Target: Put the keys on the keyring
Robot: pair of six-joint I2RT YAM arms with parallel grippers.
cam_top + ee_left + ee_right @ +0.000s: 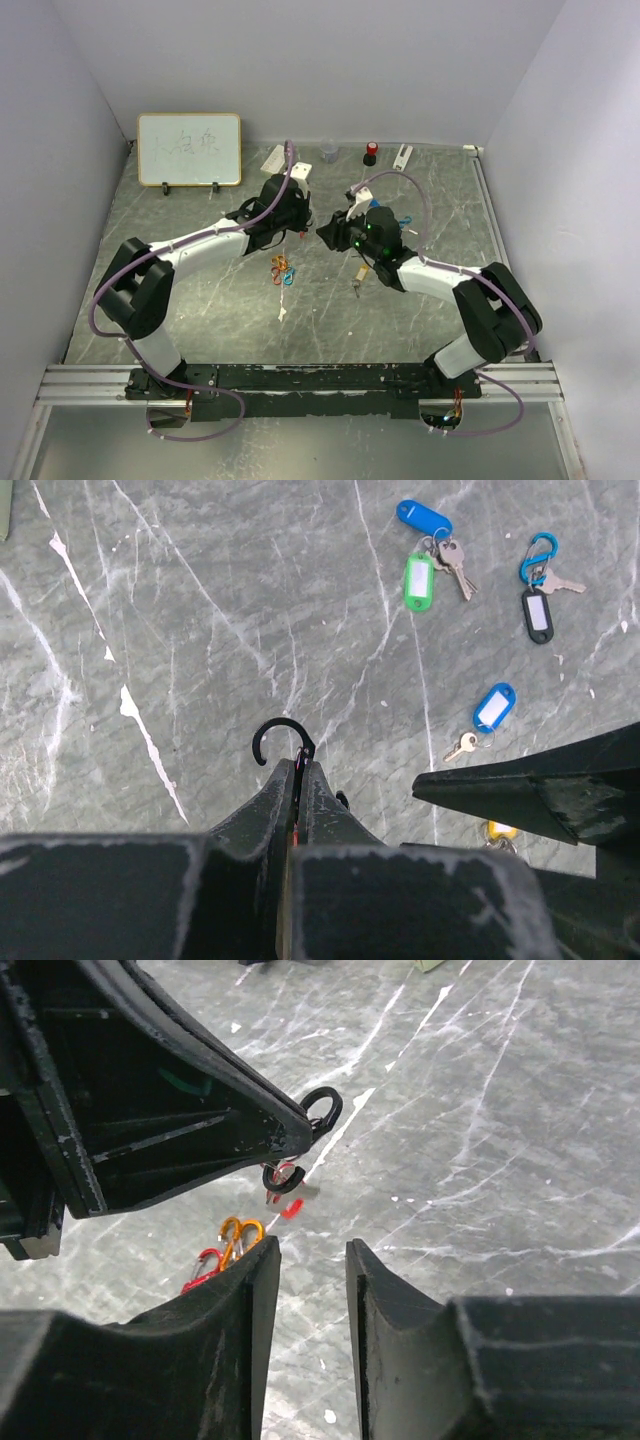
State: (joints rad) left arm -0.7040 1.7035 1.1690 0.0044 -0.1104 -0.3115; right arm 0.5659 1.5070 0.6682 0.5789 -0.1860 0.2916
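Left jaws clamped tight on black ring (283,742) — its hooked end sticks out past the tips, above the table (180,600). Right jaws parted, nothing btwn them, facing the left tips from close by. Keys (461,745) lie on the table, apart from the ring: blue tag (493,707) w/ one key nearest; green tag (418,580) and another blue one w/ keys farther out; black tag (537,615) on a blue clip (538,555) beside those. Orange and red clips (235,1240) lie on the table just beyond the right jaws.

Robot lab cell, plain white walls (320,60), whiteboard (189,149), aluminium mounting rail (300,383)
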